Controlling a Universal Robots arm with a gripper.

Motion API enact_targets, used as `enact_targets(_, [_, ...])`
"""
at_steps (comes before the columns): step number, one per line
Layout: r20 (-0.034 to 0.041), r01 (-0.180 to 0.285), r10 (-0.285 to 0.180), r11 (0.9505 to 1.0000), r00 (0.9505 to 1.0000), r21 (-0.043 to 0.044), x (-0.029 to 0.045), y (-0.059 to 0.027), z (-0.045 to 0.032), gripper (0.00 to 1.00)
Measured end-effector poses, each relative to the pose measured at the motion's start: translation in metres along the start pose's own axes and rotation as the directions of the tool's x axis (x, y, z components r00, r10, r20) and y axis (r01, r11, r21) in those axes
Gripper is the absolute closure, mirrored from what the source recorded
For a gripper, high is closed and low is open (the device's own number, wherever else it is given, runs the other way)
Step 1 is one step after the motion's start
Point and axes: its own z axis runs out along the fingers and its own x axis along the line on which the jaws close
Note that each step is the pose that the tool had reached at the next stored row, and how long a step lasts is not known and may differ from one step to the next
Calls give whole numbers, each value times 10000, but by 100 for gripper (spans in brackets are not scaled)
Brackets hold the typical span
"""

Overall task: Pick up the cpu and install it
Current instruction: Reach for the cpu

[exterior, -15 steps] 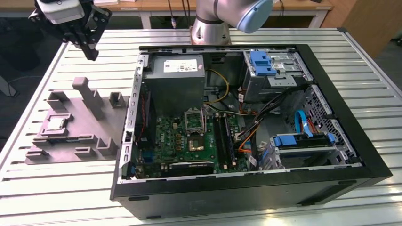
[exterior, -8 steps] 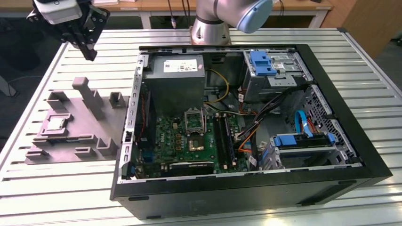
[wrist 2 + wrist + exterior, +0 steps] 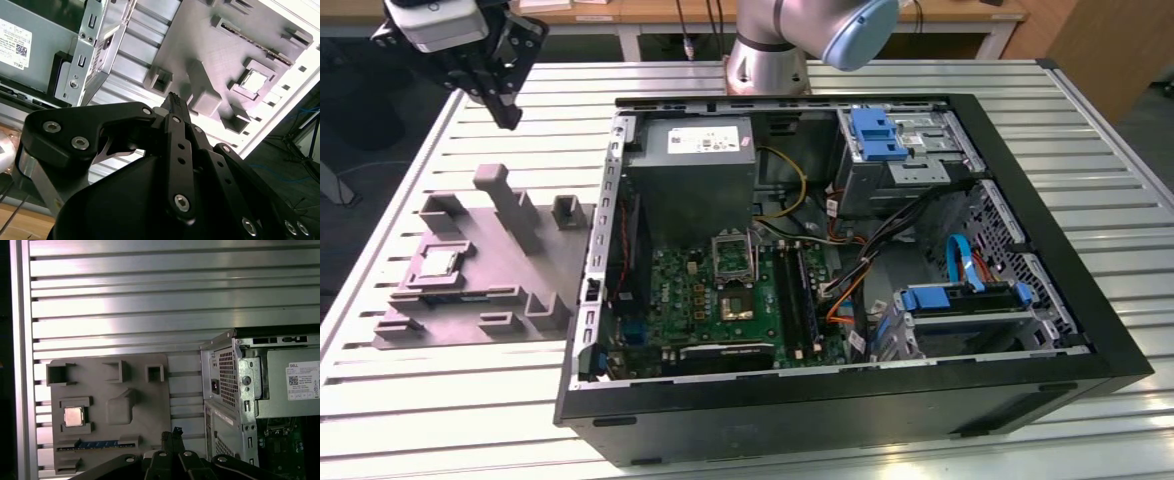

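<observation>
Holding the hand (image 3: pixel 511 118) clenched, apparently on nothing, high over the table (image 3: pixel 454 420) near the grey tray (image 3: pixel 494 285). Leaving the cpu (image 3: pixel 438 262) nested flat in a tray recess, kept from sliding, well apart.

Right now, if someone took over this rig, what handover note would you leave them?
Gripper: shut, empty, hanging above the table near the tray's far end, touching nothing.
Cpu: lying flat in its square recess on the grey tray, to the exterior view's left of the open computer case.
Socket on the motherboard: dark centre showing.
Done: nothing of the job shows as done.
Left: both the pick-up and the install.
</observation>
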Motion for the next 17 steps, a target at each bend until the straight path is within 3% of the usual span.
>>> enact_targets(17, [0,0,0,10000,10000,-1,46,-4,1,89])
